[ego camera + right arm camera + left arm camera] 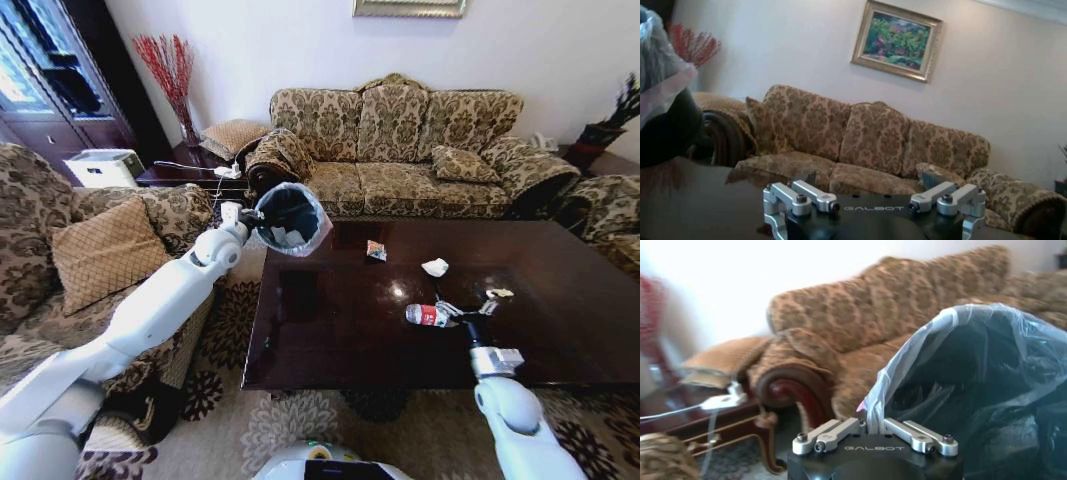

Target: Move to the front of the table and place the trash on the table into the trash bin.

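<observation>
Trash lies on the table (330, 330), a glossy dark rectangle running left to right in a patterned-carpet room, with an armchair (60, 250) at nine o'clock and a sofa (400, 140) at twelve. Carpet shows free along the table's near edge and left end.

At ten o'clock the left gripper (873, 432) is clamped on the bagged rim of the bin (288, 218), held in the air over the table's far-left corner and tipped so its mouth faces the robot. Paper bits sit inside.

Near the table's middle, toward twelve, lies a wrapper (376, 250). Right of it sits a wad (435, 267). The bottle (428, 315) lies on its side, long axis left to right, cap toward three o'clock. The right gripper (465, 310) has its fingers spread wide at the cap end, nothing gripped. Another scrap (499, 294) lies just beyond it.
</observation>
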Tool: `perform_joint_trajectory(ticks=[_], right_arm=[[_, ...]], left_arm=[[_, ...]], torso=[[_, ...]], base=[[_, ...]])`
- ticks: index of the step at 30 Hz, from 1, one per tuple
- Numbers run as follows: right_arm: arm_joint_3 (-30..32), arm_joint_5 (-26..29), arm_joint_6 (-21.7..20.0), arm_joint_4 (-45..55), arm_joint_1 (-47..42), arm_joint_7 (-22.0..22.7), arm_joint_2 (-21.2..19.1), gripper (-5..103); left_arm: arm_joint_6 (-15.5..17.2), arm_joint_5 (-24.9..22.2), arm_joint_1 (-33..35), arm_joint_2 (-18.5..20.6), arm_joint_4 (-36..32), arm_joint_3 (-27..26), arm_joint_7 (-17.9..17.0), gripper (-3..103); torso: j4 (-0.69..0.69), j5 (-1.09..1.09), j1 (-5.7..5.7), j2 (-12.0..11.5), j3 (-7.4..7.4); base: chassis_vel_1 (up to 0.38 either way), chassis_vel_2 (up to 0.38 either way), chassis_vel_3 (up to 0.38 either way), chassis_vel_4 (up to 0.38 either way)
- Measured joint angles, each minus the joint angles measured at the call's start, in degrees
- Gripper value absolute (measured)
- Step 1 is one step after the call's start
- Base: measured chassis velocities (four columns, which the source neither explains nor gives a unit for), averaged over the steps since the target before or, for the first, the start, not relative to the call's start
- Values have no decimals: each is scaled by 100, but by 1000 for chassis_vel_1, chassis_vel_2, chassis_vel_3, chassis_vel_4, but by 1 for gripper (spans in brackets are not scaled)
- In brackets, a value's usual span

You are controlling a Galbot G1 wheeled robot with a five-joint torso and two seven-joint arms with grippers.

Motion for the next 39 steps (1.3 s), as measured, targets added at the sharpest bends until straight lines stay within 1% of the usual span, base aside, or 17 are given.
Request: perform_joint_trajectory(ticks=[4, 7, 8, 10, 15, 19, 20, 23, 24, 27, 29, 31, 33, 34, 36, 37, 39], right_arm=[[196, 230, 73, -79, -131, -384, -114, 100], [356, 787, -181, -97, -314, -630, -247, 100], [356, 787, -181, -97, -314, -630, -247, 100], [374, 1145, -420, -317, -326, -691, -306, 100], [326, 1211, -562, -776, -118, -696, -324, 100], [207, 1518, -1190, -1058, 23, -875, -494, 100], [207, 1518, -1190, -1058, 23, -875, -494, 100], [53, 1659, -1426, -1492, 234, -1593, -862, 100], [53, 1659, -1426, -1492, 234, -1593, -862, 100], [-309, 1768, -1346, -2131, 721, -2354, -1309, 100], [-439, 1847, -1348, -2273, 886, -2540, -1483, 100], [-700, 1997, -1412, -2581, 1301, -3133, -1865, 100], [-806, 2046, -1430, -2688, 1438, -3329, -2012, 100], [-1077, 2133, -1455, -2946, 1742, -3765, -2299, 100], [-1364, 2144, -1429, -3227, 2018, -4153, -2516, 100], [-1364, 2144, -1429, -3227, 2018, -4153, -2516, 100], [-2021, 2006, -1202, -3991, 2662, -5015, -2791, 100]], left_arm=[[203, -450, -93, 73, -208, 56, 38, 0], [510, -1478, -379, 140, -429, 53, -174, 0], [510, -1478, -379, 140, -429, 53, -174, 0], [672, -2203, -635, 159, -516, 78, -290, 0], [690, -2337, -732, 144, -516, 139, -326, 0], [692, -2312, -677, 129, -537, 220, -327, 0], [692, -2312, -677, 129, -537, 220, -327, 0], [664, -2278, -620, 122, -589, 234, -314, 0], [664, -2278, -620, 122, -589, 234, -314, 0], [621, -2267, -538, 124, -657, 218, -303, 0], [615, -2263, -512, 151, -687, 206, -301, 0], [603, -2257, -453, 233, -761, 198, -300, 0], [601, -2256, -434, 257, -786, 198, -299, 0], [597, -2252, -400, 296, -843, 198, -298, 0], [594, -2251, -359, 318, -907, 181, -296, 0], [594, -2251, -359, 318, -907, 181, -296, 0], [575, -2227, -201, 370, -1005, 57, -292, 0]], torso=[[-2, -2, -1, 0, 0], [-3, -2, -1, 0, 0], [-3, -2, -1, 0, 0], [-4, 0, -1, 1, -1], [-2, 1, -1, 1, -1], [-1, 0, 1, 0, 0], [-1, 0, 1, 0, 0], [-2, -2, -1, 1, -1], [-2, -2, -1, 1, -1], [-4, 3, 0, 0, 0], [-4, 2, 1, 0, 0], [0, -1, 1, 1, 0], [2, -3, 0, 1, 0], [2, -6, 0, 1, 0], [2, -6, 0, 1, 0], [2, -6, 0, 1, 0], [-6, 0, 1, 1, 0]], base=[[0, 0, 0, 0], [0, 0, 0, 0], [0, 0, 0, 0], [0, 0, 0, 0], [0, 0, 0, 0], [0, 0, 0, 0], [0, 0, 0, 0], [0, 0, 0, 0], [0, 0, 0, 0], [0, 0, 0, 0], [0, 0, 0, 0], [0, 0, 0, 0], [0, 0, 0, 0], [0, 0, 0, 0], [0, 0, 0, 0], [0, 0, 0, 0], [0, 0, 0, 0]])
